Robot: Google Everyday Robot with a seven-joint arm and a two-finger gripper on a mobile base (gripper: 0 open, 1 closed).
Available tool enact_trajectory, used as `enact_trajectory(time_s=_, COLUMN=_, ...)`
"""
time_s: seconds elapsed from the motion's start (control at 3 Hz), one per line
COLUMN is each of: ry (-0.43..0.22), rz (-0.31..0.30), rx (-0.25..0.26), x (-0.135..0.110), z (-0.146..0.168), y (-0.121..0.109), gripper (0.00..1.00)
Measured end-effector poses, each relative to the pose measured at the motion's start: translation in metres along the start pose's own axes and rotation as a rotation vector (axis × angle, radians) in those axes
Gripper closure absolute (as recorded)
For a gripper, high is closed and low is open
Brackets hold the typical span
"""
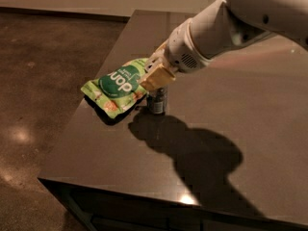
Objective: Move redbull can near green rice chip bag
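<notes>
The redbull can [157, 101] stands upright at the table's left side, and only its dark lower body shows below my fingers. My gripper [156, 81] comes in from the upper right and is opening at the can's top. The green rice chip bag [117, 84] lies flat just left of the can, its dark green round patch facing up. The can's base is right beside the bag's right edge. I cannot tell whether they touch.
The dark glossy table [240, 129] runs to the right and back. Its left edge [72, 129] is close to the bag. The arm [216, 32] casts a large shadow on the tabletop. A brown floor [38, 81] lies to the left.
</notes>
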State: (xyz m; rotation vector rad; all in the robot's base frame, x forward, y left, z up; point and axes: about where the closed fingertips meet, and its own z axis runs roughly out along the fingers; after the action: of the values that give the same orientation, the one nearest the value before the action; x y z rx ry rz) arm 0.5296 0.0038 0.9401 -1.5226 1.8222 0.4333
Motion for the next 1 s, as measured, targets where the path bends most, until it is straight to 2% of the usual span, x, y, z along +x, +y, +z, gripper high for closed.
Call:
enact_trajectory(time_s=0.67, ry=-0.018, rz=-0.019, rx=-0.044, x=-0.0016, z=0.0172, y=0.0002, gripper=0.13)
enact_trajectory(time_s=1.0, ry=-0.018, rz=-0.022, rx=-0.046, x=-0.0029, z=0.0177, y=0.0012, gripper=0.0)
